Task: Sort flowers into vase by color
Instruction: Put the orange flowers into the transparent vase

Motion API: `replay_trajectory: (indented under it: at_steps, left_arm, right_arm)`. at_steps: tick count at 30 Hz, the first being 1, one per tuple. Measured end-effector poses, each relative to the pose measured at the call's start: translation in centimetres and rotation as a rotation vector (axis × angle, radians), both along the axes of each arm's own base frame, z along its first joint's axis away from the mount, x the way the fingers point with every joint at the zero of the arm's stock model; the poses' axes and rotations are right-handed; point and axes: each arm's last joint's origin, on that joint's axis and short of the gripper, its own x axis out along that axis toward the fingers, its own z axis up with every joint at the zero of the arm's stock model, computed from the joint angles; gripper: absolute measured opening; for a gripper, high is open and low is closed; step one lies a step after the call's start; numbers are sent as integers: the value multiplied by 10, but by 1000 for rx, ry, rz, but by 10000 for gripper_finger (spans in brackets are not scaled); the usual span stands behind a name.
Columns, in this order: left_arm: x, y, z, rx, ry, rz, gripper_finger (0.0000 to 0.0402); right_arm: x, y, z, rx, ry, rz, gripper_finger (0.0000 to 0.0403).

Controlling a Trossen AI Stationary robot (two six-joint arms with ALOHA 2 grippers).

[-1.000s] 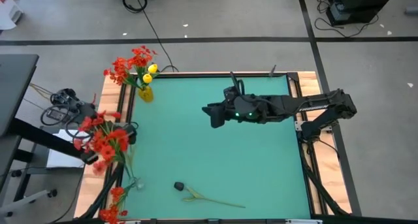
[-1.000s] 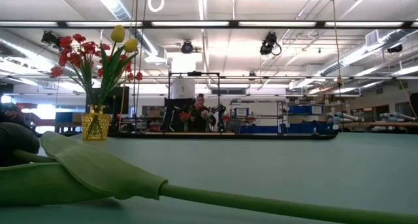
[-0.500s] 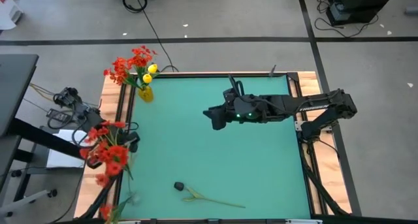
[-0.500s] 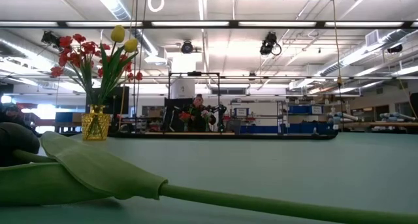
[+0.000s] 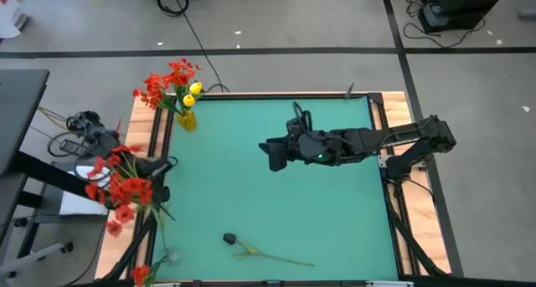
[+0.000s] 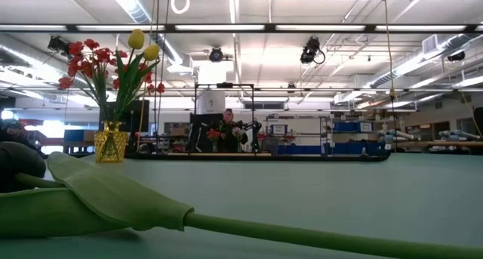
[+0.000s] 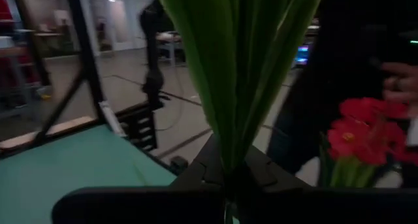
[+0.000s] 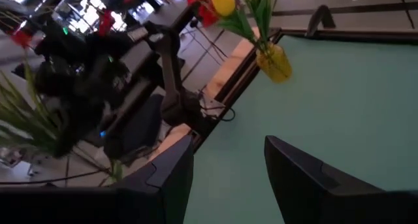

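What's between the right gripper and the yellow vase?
Nothing: in the high view only bare green mat runs from the right gripper, fingers open, to the yellow vase. The right wrist view shows the same bare stretch before the vase.

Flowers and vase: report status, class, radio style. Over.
Left gripper shut on red flowers at table's left edge. Right gripper open, empty, mid-table. Vase far-left corner, part filled. One stem lying near edge.

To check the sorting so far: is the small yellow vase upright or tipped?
Upright. The small yellow vase stands on its base, with red and yellow flowers rising from it.
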Motion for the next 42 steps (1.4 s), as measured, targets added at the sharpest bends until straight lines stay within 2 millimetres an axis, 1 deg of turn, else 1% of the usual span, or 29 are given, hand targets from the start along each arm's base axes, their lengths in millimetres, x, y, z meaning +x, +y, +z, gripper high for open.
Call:
replay_trajectory:
  at_steps: [4, 7, 12, 14, 17, 19, 20, 22, 26, 31, 34, 39, 42]
  left_arm:
    - [-8, 10, 17, 13, 6, 94, 11]
    - [-15, 18, 33, 8, 5, 171, 11]
    - [-31, 33, 71, -64, 18, 239, 10]
    - [-38, 36, 82, -86, 56, 173, 10]
    - [-49, 34, 92, -71, 62, -125, 10]
    - [-53, 32, 96, -87, 22, -259, 10]
    - [-54, 32, 98, -98, 5, -292, 10]
    - [-56, 34, 99, -104, -18, -289, 10]
    - [-56, 34, 102, -60, -124, -284, 10]
    - [-59, 35, 115, -128, -267, -313, 10]
    - [-50, 27, 110, -106, -231, -351, 10]
    - [-19, 1, 81, -91, -114, -400, 10]
    - [-3, -10, 65, -106, -102, -353, 10]
  right_arm:
    - [9, 5, -10, -1, 14, 3, 196]
    - [18, 7, -18, -1, 15, 3, 196]
    - [34, 11, -36, 24, 35, 27, 196]
    - [38, 12, -42, 37, 49, 39, 196]
    - [43, 14, -48, 46, 61, 55, 196]
    - [43, 14, -50, 51, 67, 53, 196]
    - [44, 14, -51, 50, 62, 50, 196]
    - [44, 14, -51, 49, 62, 47, 196]
    - [46, 14, -52, 51, 54, 46, 196]
    - [46, 14, -51, 59, 52, 46, 196]
    - [46, 13, -51, 57, 47, 44, 196]
    - [47, 11, -51, 54, 48, 44, 196]
    - [47, 11, -51, 55, 50, 49, 196]
